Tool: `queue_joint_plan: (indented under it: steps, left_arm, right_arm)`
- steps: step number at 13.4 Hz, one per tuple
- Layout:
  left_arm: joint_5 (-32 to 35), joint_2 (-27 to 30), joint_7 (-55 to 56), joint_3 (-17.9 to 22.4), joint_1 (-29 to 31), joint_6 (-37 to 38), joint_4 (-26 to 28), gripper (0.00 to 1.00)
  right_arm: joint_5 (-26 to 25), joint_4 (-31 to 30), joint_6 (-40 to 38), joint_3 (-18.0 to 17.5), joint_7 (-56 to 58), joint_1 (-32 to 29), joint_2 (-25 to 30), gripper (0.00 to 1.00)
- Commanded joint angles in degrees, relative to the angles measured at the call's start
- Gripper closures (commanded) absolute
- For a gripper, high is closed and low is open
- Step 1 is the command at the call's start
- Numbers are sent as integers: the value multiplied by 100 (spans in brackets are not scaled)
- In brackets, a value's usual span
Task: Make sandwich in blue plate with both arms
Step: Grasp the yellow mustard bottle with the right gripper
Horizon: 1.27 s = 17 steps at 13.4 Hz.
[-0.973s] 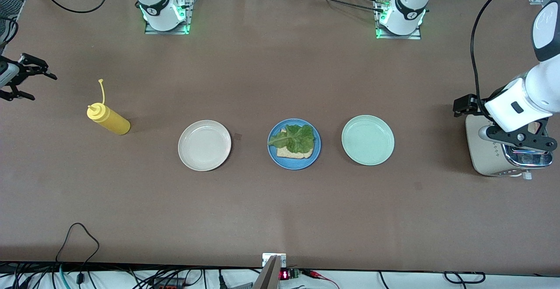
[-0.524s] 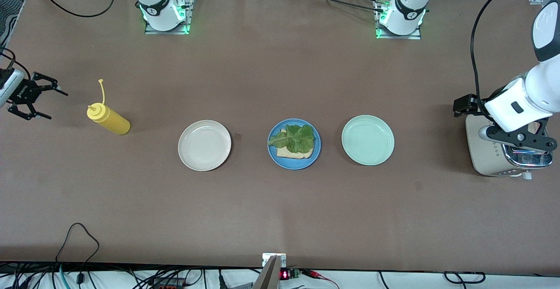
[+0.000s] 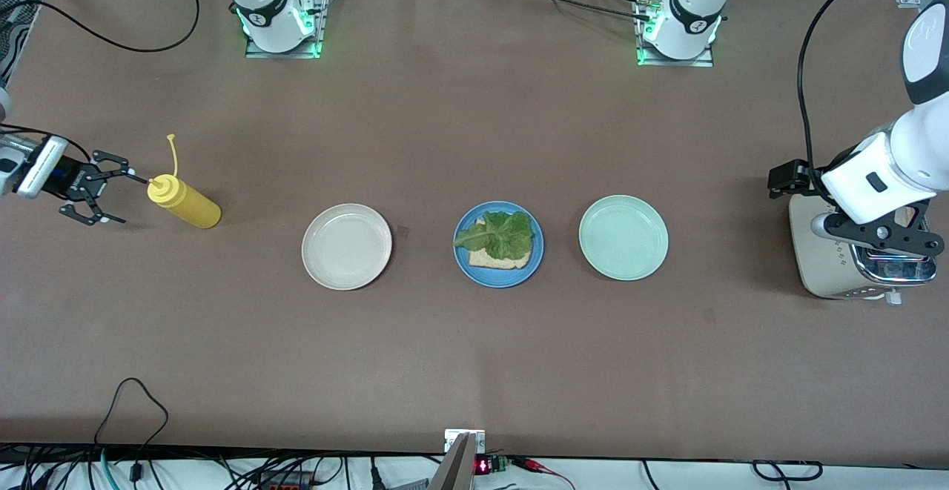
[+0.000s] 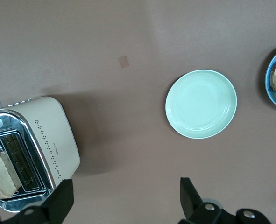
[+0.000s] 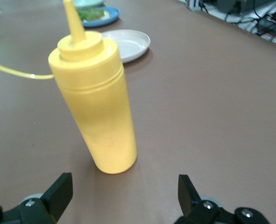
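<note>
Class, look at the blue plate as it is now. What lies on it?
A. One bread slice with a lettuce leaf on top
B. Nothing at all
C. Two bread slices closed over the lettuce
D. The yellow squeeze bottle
A: on the blue plate, a green lettuce leaf lies uncovered on a single bread slice, with no second slice above it.

Table [image 3: 474, 119]: plain brown, matte. Squeeze bottle [image 3: 184, 204]: solid yellow, cap and tether included. Three plates are seen: cream-white plate [image 3: 346, 246], blue plate [image 3: 465, 266] in sky blue, pale mint-green plate [image 3: 623, 237]; no patterns. Bread slice [image 3: 495, 259]: light brown, speckled. Lettuce leaf [image 3: 498, 234]: green, ruffled. Toaster [image 4: 39, 149]: cream body with dotted diamond pattern, chrome top. Arms are white with black trim; both grippers black.
</note>
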State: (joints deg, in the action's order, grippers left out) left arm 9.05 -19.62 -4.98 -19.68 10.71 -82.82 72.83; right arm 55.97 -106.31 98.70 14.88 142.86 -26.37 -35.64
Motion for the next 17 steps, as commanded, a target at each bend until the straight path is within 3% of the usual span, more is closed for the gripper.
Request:
queue_joint_plan:
  steps: [1,7,10,17]
  left_arm:
    - [-70,-78,-3,-27,19,100,-190,0]
    - [-70,-78,6,-27,19,100,-190,0]
    - [-70,-78,-3,-27,19,100,-190,0]
    - [-105,-78,15,-36,19,100,-190,0]
  right_arm:
    - [343,199,-420,-116,469,-140,-275,0]
    - [476,532,-1141,-275,954,-158,-759,0]
    - [485,621,-1186,-336,1007,-193,-847,0]
    - [529,524,-1116,-872,1086,-158,-1041,0]
